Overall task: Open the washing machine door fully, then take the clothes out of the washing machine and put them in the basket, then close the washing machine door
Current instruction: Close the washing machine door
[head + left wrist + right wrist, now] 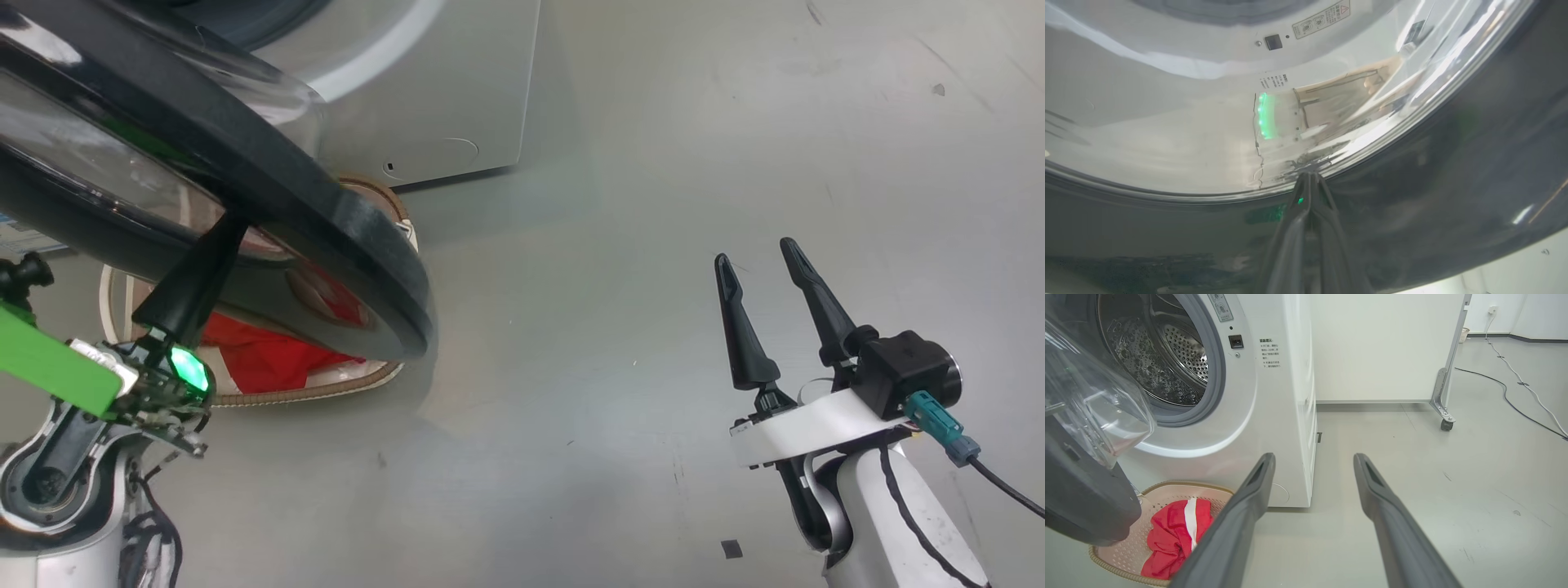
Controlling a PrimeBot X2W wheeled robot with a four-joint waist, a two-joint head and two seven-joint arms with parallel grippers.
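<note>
One washing machine (1278, 416), one washing machine door (351, 237), one basket (1184, 484) holding one piece of red clothes (1167, 535). Two grippers: left gripper (1309, 176), right gripper (755, 253). Two floor cables: dark cable (1506, 396), white cable (1515, 371).

Red white-striped clothes (1171, 535) in cream basket (1124, 553), black-ringed door (351, 237) open above, white washing machine (1282, 416) behind
</note>
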